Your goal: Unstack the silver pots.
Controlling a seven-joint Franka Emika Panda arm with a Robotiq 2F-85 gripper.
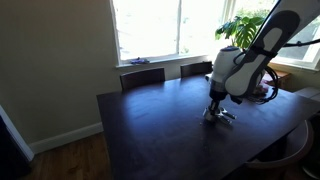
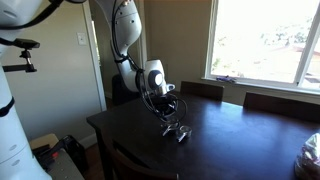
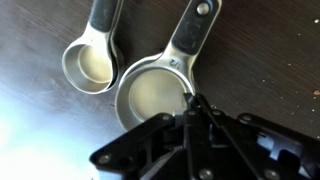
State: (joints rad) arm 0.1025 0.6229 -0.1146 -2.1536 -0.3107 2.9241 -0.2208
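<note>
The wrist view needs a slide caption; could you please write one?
Small round silver metal pot and a larger one, side by side on a dark table, pincer at the larger's rim.

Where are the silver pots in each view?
Exterior view: silver pots right of centre on the dark table, under the gripper.
Exterior view: pots at centre, under the gripper.
Wrist view: two side by side, upper left and centre.
Shared landmark: the gripper just above them.
</note>
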